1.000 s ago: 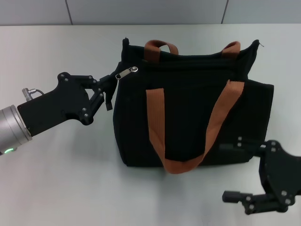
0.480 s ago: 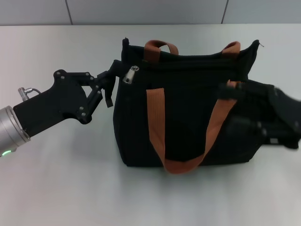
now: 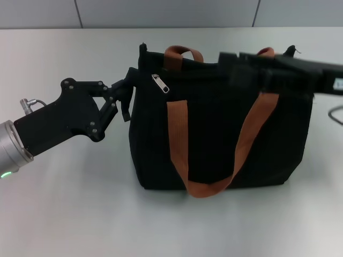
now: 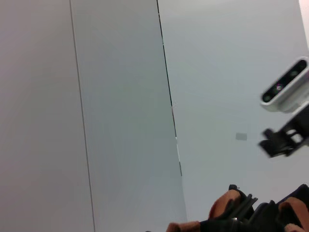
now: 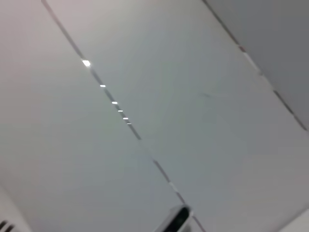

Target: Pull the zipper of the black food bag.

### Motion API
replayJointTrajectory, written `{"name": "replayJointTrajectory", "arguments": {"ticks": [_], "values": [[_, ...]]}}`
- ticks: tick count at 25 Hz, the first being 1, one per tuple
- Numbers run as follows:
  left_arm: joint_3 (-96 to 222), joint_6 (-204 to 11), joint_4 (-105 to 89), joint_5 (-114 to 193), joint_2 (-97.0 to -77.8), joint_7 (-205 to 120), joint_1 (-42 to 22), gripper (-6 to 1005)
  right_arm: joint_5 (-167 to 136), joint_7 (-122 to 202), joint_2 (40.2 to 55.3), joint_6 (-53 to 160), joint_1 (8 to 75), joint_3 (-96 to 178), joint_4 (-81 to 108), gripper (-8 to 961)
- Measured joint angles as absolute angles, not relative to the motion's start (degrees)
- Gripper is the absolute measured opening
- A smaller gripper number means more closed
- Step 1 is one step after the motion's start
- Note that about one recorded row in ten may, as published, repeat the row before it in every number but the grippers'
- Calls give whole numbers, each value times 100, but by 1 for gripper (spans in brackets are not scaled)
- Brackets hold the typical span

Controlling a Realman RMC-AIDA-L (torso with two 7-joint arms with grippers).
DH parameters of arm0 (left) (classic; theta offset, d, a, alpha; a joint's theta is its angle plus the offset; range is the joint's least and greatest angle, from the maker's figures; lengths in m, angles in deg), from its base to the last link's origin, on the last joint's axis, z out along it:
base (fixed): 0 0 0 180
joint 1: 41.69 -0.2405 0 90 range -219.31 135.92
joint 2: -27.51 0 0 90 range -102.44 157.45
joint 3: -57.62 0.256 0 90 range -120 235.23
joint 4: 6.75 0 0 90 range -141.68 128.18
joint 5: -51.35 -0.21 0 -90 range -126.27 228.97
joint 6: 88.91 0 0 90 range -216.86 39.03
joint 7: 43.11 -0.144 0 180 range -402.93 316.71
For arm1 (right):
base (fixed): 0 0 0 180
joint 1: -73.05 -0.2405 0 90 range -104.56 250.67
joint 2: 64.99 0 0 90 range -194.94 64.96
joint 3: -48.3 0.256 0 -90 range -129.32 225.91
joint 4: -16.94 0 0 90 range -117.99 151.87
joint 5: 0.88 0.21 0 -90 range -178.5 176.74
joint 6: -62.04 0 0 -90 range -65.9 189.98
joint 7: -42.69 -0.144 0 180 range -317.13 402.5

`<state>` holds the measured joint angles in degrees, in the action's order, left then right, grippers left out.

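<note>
The black food bag (image 3: 214,139) stands upright mid-table with two orange-brown strap handles (image 3: 179,144). The silver zipper (image 3: 160,83) hangs slanting at the left end of the bag's top edge. My left gripper (image 3: 128,93) is against the bag's upper left corner, just left of the zipper. My right gripper (image 3: 230,67) is a blur over the bag's top edge, at the right end of the far handle and well right of the zipper. The left wrist view shows the handles (image 4: 227,210) and, farther off, the right arm (image 4: 285,137). The right wrist view shows mostly wall.
The bag stands on a pale grey table (image 3: 80,203). A grey panelled wall (image 3: 161,13) runs behind it. A cable (image 3: 335,113) loops at the right edge.
My right arm has swung up from the table's front right to over the bag's top. The zipper tab has flipped from pointing left to hanging right. My left gripper shifted slightly left.
</note>
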<state>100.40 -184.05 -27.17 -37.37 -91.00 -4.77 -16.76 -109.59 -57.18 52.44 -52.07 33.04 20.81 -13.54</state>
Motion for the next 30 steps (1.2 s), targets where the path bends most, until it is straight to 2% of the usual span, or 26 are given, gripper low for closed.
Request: {"name": "replayJointTrajectory", "arguments": {"ticks": [18,25,30], "values": [[10042,-18407,-2724,-3722,-9097,-416,-1603,16,-11004,-6868,5197,-4242,2823,1231,-1975,686],[10043,-18408,-2714,-3722,-9097,-413,-1602,16,-11004,-7137,5197,-4073,2689,947,-2051,463],[10042,-18395,-2714,-3723,-9097,-411,-1606,17,-11006,-7246,5199,-3918,2656,665,-2115,463]]}}
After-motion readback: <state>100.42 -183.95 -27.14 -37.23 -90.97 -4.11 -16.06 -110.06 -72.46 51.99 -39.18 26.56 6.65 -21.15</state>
